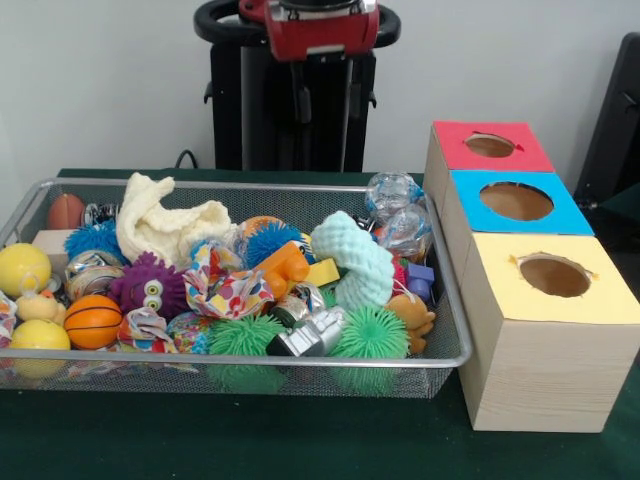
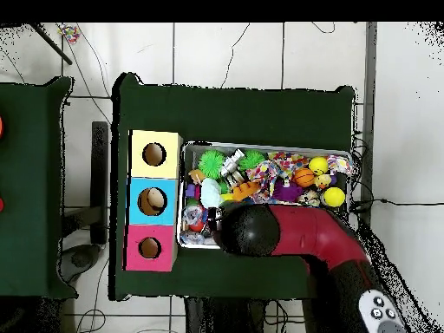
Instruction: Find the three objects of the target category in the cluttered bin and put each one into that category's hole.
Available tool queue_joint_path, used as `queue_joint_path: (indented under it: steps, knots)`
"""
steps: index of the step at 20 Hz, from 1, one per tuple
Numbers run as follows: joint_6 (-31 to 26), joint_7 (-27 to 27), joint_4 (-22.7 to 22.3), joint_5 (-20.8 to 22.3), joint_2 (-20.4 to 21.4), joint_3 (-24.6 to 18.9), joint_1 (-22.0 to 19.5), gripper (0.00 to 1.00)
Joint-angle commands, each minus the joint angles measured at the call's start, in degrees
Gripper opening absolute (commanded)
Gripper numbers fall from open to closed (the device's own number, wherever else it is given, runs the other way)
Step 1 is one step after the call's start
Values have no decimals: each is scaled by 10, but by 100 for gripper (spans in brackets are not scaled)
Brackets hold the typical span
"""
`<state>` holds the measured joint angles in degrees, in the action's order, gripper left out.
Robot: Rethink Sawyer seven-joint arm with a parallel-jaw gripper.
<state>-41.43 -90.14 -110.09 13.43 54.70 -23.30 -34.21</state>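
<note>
In the wire bin (image 1: 440, 300) on the green table (image 1: 300, 440), toys are lying heaped: green spiky balls (image 1: 370, 335), a purple fuzzy monster (image 1: 150, 285), a small basketball (image 1: 92, 320), yellow balls (image 1: 22, 268), a cream cloth (image 1: 165, 225), a mint foam piece (image 1: 355, 262). Which category is the target isn't showing. Spiky balls are looking soft and light, best pinched across the middle; the smooth balls are looking slippery. Beside the bin, three boxes are sitting in a row: red hole (image 1: 490, 146), blue hole (image 1: 516, 201), yellow hole (image 1: 554, 275). From overhead the arm (image 2: 286, 232) is hanging over the bin's box-side end, covering its own gripper; jaws hidden, cannot tell if parted or holding anything.
</note>
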Motion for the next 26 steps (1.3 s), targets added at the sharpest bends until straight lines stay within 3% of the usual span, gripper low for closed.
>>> queue_joint_path:
  steps: [1,10,16,26]
  knots:
    - [-108,-1,191,47,-91,12,15,100]
    - [-176,-118,286,24,-115,46,105,100]
    - [-189,-121,328,1,-140,55,134,100]
    - [-100,-52,272,-17,-159,46,100,100]
